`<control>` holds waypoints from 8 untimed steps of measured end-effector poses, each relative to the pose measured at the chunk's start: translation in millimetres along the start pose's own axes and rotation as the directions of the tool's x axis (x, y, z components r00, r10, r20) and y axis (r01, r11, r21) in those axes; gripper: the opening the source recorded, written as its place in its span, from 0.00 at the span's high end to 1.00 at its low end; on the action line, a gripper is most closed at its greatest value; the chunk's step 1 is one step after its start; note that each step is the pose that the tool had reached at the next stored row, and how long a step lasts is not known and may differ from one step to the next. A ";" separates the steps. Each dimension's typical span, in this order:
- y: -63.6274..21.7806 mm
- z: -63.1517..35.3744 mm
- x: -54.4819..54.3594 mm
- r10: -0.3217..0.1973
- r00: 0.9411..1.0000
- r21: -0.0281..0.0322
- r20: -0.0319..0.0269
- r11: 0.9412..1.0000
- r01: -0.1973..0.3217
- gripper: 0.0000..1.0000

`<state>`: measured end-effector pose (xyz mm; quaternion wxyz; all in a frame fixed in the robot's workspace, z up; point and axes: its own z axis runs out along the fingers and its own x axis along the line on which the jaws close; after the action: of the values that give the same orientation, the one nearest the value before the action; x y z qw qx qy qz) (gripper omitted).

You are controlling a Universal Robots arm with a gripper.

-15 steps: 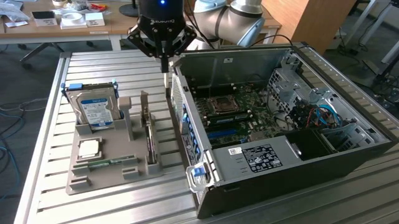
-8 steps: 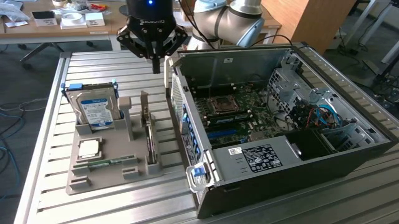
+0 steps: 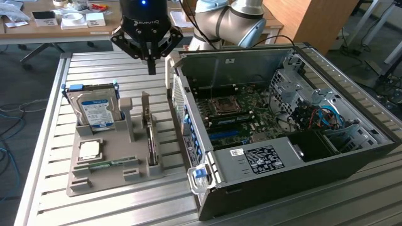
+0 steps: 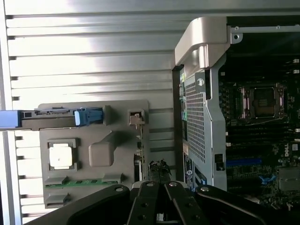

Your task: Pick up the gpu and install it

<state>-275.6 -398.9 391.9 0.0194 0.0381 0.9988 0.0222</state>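
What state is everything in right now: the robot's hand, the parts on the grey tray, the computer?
Hand: shut, empty, above the tray.
Graphics card: on edge in its tray slot, untouched.
Hard drive: upright in tray.
Processor chip: flat in tray.
Memory stick: on edge in tray.
Computer case: on its side, open.

The gpu is a thin, flat, dark card standing on its long edge in a slot of the grey holder tray. It sits on the tray's side nearest the computer case. It runs lengthwise from the desk's far edge toward its near edge. Its pale metal bracket rises upright at the far end.
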 end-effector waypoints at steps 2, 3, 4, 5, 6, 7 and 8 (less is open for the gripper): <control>-0.2 -0.1 2.9 0.000 1.000 0.000 0.000 1.000 0.000 0.89; -0.3 -0.1 4.1 0.000 1.000 0.000 0.000 1.000 0.000 0.89; -0.4 -0.2 5.1 0.000 1.000 0.000 0.000 1.000 0.000 0.89; -0.4 -0.2 5.9 0.000 1.000 0.000 0.000 1.000 0.000 0.89; -0.5 -0.2 6.7 0.000 1.000 0.000 0.000 1.000 0.000 0.89; -0.6 -0.2 7.6 0.000 1.000 0.000 0.000 1.000 0.000 0.89; -0.6 -0.2 8.4 0.000 1.000 0.000 0.000 1.000 0.000 0.89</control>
<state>-283.9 -398.9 391.8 0.0194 0.0381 0.9988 0.0222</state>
